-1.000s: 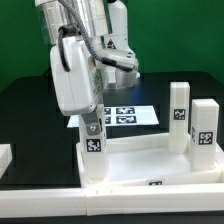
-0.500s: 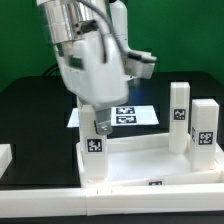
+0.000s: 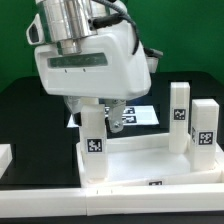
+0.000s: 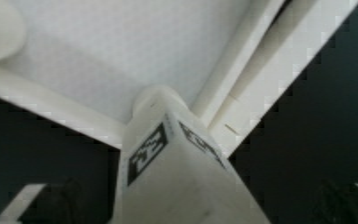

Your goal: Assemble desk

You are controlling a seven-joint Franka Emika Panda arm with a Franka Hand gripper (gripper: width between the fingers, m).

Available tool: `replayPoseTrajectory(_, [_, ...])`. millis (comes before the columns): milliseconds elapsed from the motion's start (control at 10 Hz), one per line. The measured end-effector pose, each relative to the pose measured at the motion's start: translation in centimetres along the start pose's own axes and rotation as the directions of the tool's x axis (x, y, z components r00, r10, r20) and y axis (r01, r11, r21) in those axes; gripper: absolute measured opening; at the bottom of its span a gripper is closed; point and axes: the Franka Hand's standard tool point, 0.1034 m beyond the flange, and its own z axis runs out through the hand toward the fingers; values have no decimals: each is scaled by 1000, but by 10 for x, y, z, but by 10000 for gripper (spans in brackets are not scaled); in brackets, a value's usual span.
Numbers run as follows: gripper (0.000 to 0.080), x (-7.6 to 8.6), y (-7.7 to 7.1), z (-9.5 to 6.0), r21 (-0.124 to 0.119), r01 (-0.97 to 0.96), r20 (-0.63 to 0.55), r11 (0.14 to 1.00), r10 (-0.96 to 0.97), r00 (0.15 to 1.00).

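One arm hangs over the desk's near leg, fingers apart.

Above near-left leg: we see our own arm's bulky white wrist housing filling the space directly over the leg; our open fingers already straddle its top.
Right side: we note two upright legs and standing close together, only a narrow slot between them.
Desk top: its middle lies bare between the left leg and the right pair.
Behind: the marker board lies flat on the dark tabletop, no hindrance.
Front: a white border bar edges the tabletop.
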Motion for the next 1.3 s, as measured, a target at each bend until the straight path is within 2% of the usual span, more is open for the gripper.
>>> replayPoseTrajectory(100, [648, -2, -2, -1, 1, 132, 13, 991, -132, 991])
replayPoseTrajectory(300, [631, -2, -1, -2, -5, 126, 12, 992, -126, 992])
replayPoseTrajectory(400, [504, -2, -1, -2, -6, 127, 12, 992, -127, 992])
replayPoseTrajectory(500, [322, -2, -1, -2, -6, 125, 12, 992, -125, 992])
replayPoseTrajectory(600, [296, 0, 4, -2, -13, 20, 10, 1000, -20, 1000])
replayPoseTrajectory(800, [295, 0, 3, -1, -27, -219, 0, 975, 219, 976])
replayPoseTrajectory(900, [295, -1, 2, 0, -31, -419, -3, 908, 419, 908])
replayPoseTrajectory(1000, [293, 1, 3, 0, -20, -621, 3, 783, 621, 783])
replayPoseTrajectory(1100, [293, 3, 4, 1, -3, -788, 22, 616, 787, 616])
replayPoseTrajectory(1200, [293, 4, 5, 0, 4, -833, 34, 554, 832, 554])
replayPoseTrajectory(1300, [293, 3, 4, 1, 2, -841, 35, 541, 841, 540])
